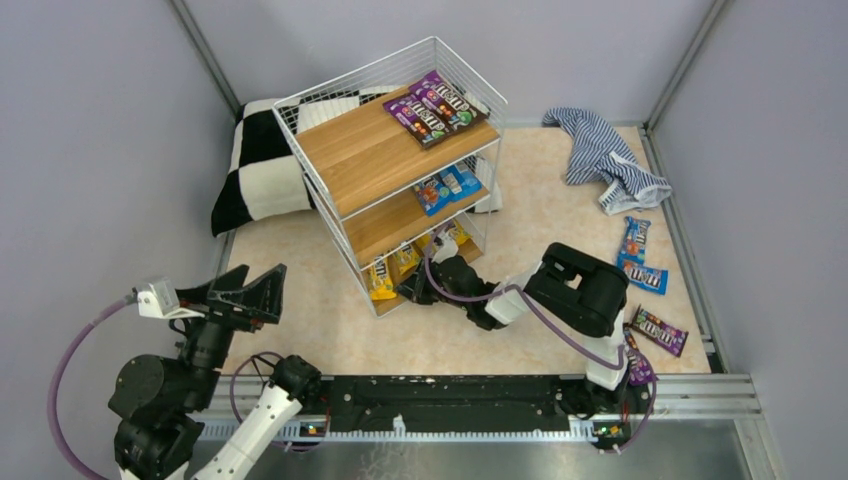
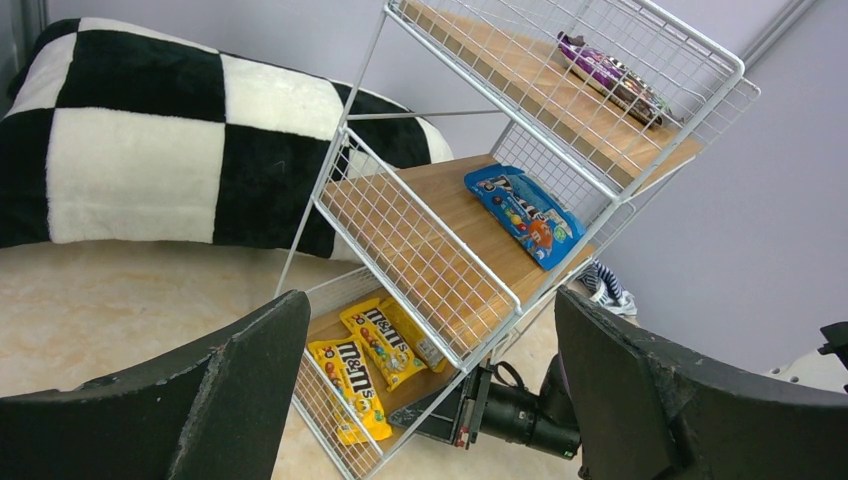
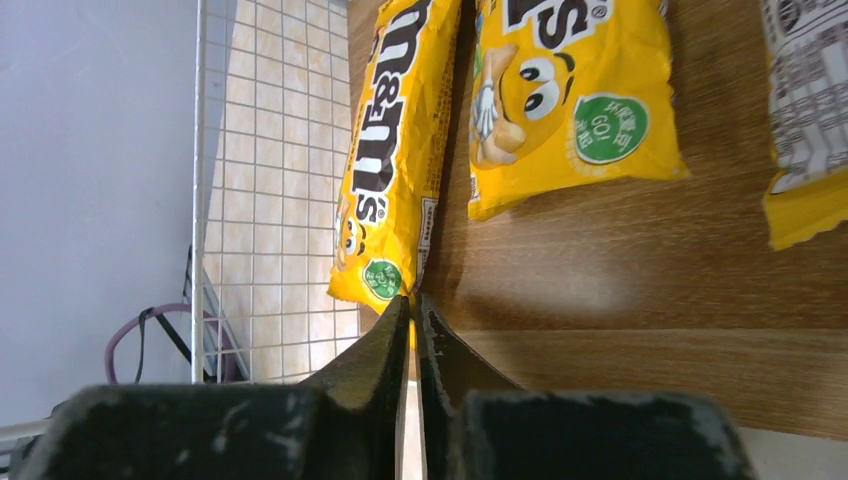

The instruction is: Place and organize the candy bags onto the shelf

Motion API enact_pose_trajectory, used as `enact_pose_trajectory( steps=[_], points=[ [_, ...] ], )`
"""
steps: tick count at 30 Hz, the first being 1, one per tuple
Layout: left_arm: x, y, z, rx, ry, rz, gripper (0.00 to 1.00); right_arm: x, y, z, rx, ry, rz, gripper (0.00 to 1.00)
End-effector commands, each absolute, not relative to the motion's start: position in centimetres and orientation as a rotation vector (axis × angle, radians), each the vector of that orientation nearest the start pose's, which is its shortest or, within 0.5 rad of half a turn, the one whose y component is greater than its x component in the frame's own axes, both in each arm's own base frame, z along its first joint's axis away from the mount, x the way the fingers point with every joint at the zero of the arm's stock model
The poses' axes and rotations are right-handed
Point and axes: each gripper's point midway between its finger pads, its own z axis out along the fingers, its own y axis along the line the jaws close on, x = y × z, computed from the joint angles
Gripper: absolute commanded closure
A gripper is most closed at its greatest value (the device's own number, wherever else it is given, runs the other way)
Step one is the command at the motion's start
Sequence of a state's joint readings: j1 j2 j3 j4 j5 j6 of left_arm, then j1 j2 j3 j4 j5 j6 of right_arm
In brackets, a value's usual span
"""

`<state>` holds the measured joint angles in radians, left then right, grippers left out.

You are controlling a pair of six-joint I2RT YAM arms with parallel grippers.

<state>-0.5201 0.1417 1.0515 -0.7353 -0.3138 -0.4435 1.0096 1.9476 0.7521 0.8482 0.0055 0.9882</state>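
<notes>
Straightening the yellow bag (image 3: 390, 170) on the shelf's (image 1: 360, 150) bottom board (image 3: 620, 300) looks like the step in hand. The right pincer (image 3: 411, 300) is closed to a sliver, with its tips touching that bag's near corner. Whether they nip the seam I cannot tell. Just ahead, the bag appears tilted against the wire side. I judge that a gentle push toward the second bag (image 3: 570, 100), ahead and to the right, would lay it flat without snagging the wire. The left pincer (image 2: 430, 300) gapes wide and is empty. Only the right wrist view shows the tip contact. Only the top view shows loose bags (image 1: 645, 278) well behind the pincer, on the table (image 1: 540, 200).
</notes>
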Motion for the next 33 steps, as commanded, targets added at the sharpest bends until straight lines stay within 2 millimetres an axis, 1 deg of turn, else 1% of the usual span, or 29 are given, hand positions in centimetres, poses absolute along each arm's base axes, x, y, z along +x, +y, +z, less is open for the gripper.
enact_pose_trajectory(
  steps=[1,3,9,12,13,14,16,19,20,21,24,25,27,29,33],
  points=[
    [11.7,-2.4,38.6,-0.193,1.421,-0.567,0.02,24.6,43.5,7.5,-0.016,2.040,1.246,0.98],
    [11.6,-2.3,38.8,-0.191,1.415,-0.563,0.02,25.0,43.6,7.7,-0.036,2.032,1.213,1.00],
    [11.6,-2.3,38.8,-0.188,1.412,-0.557,0.02,25.8,43.7,8.1,-0.063,2.024,1.163,1.00],
    [11.7,-2.4,38.8,-0.184,1.415,-0.566,0.02,25.2,43.6,8.3,-0.086,2.031,1.184,1.00],
    [11.7,-2.5,38.7,-0.182,1.418,-0.567,0.02,24.8,43.4,8.3,-0.085,2.037,1.191,0.98],
    [11.7,-2.5,38.6,-0.183,1.419,-0.566,0.02,24.4,43.4,8.3,-0.084,2.043,1.202,0.94],
    [11.8,-2.4,38.3,-0.191,1.423,-0.562,0.02,23.5,43.6,8.6,-0.099,2.046,1.228,0.90],
    [11.8,-2.5,38.3,-0.190,1.418,-0.568,0.02,22.7,43.9,9.6,-0.125,2.033,1.231,0.79],
    [11.8,-2.6,38.3,-0.188,1.419,-0.570,0.02,22.6,43.9,9.9,-0.137,2.032,1.225,0.76],
    [11.9,-2.7,38.4,-0.186,1.420,-0.573,0.02,22.5,44.0,10.3,-0.144,2.028,1.227,0.76],
    [11.9,-2.8,38.4,-0.181,1.424,-0.575,0.02,22.2,44.4,11.3,-0.146,2.012,1.275,0.78],
    [12.0,-2.8,38.4,-0.182,1.424,-0.576,0.02,22.0,44.7,11.3,-0.145,2.015,1.302,0.81],
    [12.1,-2.9,38.3,-0.183,1.426,-0.578,0.02,21.3,45.7,11.2,-0.147,2.019,1.357,0.89],
    [12.1,-3.0,38.4,-0.185,1.423,-0.586,0.02,20.8,46.5,10.3,-0.151,2.038,1.379,0.93],
    [12.1,-3.2,38.4,-0.180,1.426,-0.596,0.02,20.6,47.4,8.5,-0.138,2.070,1.377,0.94]
  ],
)
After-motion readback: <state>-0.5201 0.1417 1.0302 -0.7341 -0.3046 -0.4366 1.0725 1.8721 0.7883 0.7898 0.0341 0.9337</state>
